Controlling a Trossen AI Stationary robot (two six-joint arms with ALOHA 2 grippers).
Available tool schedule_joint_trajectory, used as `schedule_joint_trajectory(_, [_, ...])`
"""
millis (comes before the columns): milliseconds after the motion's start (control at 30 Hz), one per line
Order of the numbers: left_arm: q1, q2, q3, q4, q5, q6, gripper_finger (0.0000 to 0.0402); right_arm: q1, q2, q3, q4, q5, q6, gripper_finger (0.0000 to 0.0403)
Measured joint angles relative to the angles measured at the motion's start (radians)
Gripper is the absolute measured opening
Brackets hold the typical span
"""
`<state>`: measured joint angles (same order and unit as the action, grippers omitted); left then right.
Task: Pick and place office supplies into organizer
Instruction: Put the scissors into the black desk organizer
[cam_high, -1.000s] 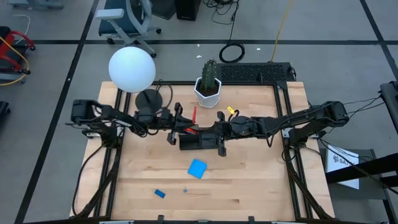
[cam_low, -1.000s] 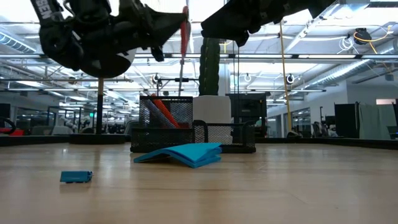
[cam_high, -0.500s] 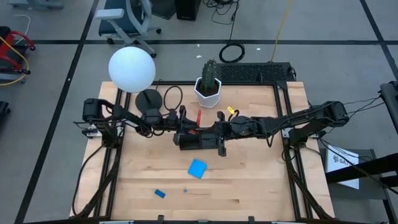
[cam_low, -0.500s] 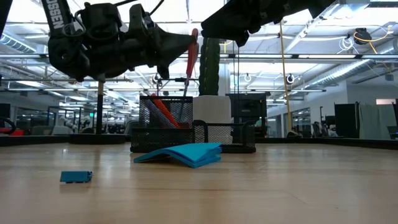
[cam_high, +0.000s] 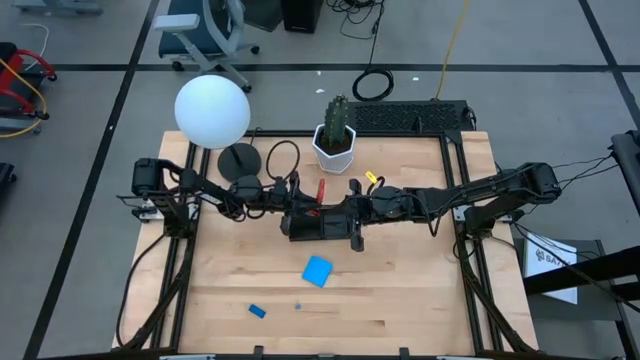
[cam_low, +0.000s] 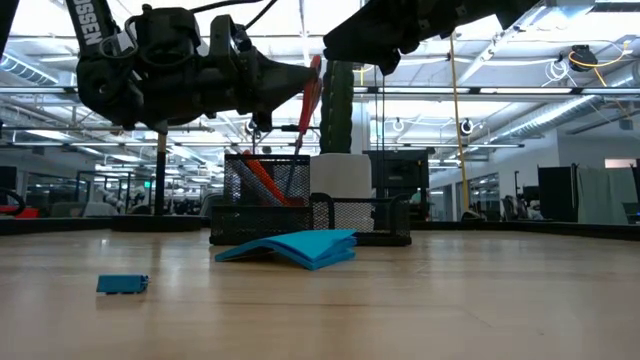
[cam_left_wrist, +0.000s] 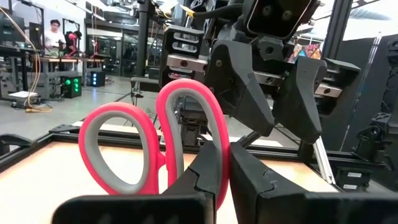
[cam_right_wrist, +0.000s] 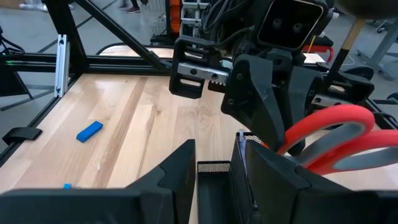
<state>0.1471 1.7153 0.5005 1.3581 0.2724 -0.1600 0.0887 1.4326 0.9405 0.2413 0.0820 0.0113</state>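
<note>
Two claws are meeting over the organizer, which is sitting a little past the counter's centre toward twelve o'clock in the high view. The left claw is clamping tight on the red-handled scissors, its fingers pinched flat together against one pink loop in the left wrist view. From the low view, the scissors are tilting with handles up high and blades angling down into the taller mesh compartment at the organizer's nine o'clock end, where an orange pen is already leaning. The right claw is reaching in from three o'clock and sitting right over the organizer with its fingers partly open; the right wrist view is showing them straddling the mesh wall, though whether they are actually pressing on it is hard to tell.

Down at six o'clock from the organizer, the bright blue square pad is lying on the wood, one edge curling up in the low view. Farther toward seven o'clock, the tiny blue block is resting well apart from everything.

Up at twelve o'clock, the cactus in its white pot is standing near the counter's far edge, with the white globe lamp off at ten o'clock.
</note>
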Motion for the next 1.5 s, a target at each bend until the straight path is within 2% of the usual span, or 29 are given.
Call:
schedule_joint_trajectory(333, [-0.008, 0.006, -0.004, -0.076, -0.003, -0.011, 0.0018, 0.000, 0.000, 0.000, 0.000, 0.000, 0.000, 0.0130])
schedule_joint_trajectory(567, [-0.004, 0.003, -0.003, -0.092, -0.019, -0.027, 0.0044, 0.000, 0.000, 0.000, -0.008, 0.000, 0.000, 0.0130])
schedule_joint_trajectory(833, [-0.005, 0.002, -0.003, -0.161, -0.033, -0.007, 0.0018, 0.000, 0.000, 0.000, -0.007, 0.000, 0.000, 0.0130])
schedule_joint_trajectory(1133, [0.000, 0.002, -0.001, -0.190, -0.083, -0.051, 0.0109, 0.000, 0.000, 0.000, -0.007, 0.000, 0.000, 0.0130])
schedule_joint_trajectory(1500, [0.000, 0.002, -0.001, -0.178, -0.082, -0.102, 0.0154, 0.000, 0.000, 0.000, -0.007, 0.000, 0.000, 0.0130])
